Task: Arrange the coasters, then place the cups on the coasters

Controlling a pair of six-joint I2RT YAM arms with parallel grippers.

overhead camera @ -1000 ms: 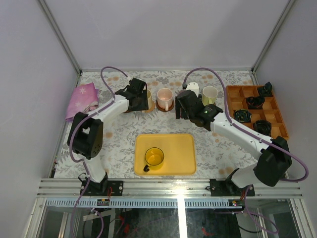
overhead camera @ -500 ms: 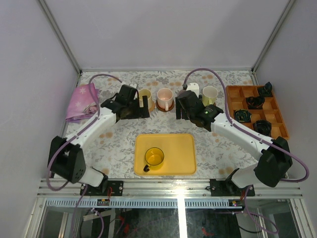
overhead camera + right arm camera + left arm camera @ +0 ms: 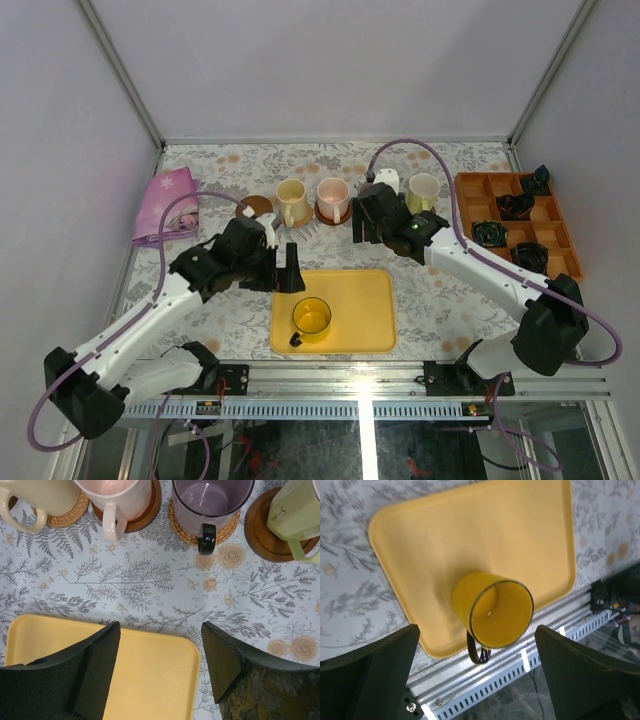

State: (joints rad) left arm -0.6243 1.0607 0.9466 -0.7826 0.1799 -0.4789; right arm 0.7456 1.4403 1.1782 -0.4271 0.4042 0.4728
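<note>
1. Hovering above the yellow tray, the L gripper has its fingers wide apart and grips nothing.
2. Yellow cup stands upright on the tray's near-left part. In the L wrist cam it shows below, btwn the two fingers, not touching them. Its handle points to the near edge.
3. R gripper hangs over the tray's far edge and the patterned tabletop. Its fingers are also apart, w/ nothing held.
4. A row runs along the far side, each cup on its own coaster. From L to R:
   - cream cup on a woven tan coaster
   - pink cup on a dark wood coaster
   - grey-purple cup on a woven coaster
   - pale green cup on a dark wood coaster
5. In the top cam the R wrist hides the grey-purple cup.
6. A fifth coaster, dark brown, lies bare just L of the cream cup, at the row's L end.
7. Pink cloth lies at the far-L table edge.
8. Orange divided tray at far R holds small black objects.
</note>
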